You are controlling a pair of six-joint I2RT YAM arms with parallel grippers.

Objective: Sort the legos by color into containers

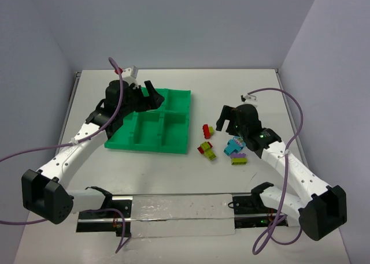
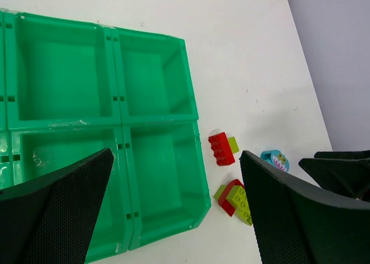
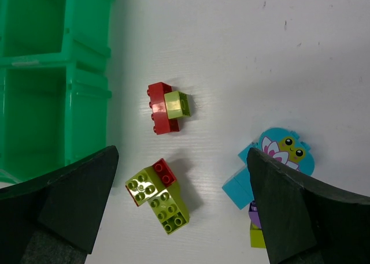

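Legos [image 1: 234, 145] lie loose on the bench [image 1: 173, 177], just right of the green tray [image 1: 150, 147], and none is in a compartment yet. Nearest the arm bases sits a purple and yellow-green piece [image 1: 239, 159], with a cyan piece bearing a frog face [image 3: 277, 160] touching it on the far side. A little to the left is a clump of red and yellow-green bricks [image 3: 156, 194], and beyond that a red brick with a small yellow-green one on it [image 3: 165, 108]. Several pieces look joined across colours, so they would probably have to be parted before they can be sorted.

The right jaws hang over this scatter, spread wide and holding nothing. In the wrist view the two red and yellow-green pieces lie in the gap below them, a stance that suits a first pick. The legos all lie within that arm's reach, which is likely why it has the work.

Every tray compartment [image 2: 156, 79] in view is bare. The left jaws stand over the tray's back middle part, also wide apart and holding nothing, seemingly waiting where they do not block the other arm.
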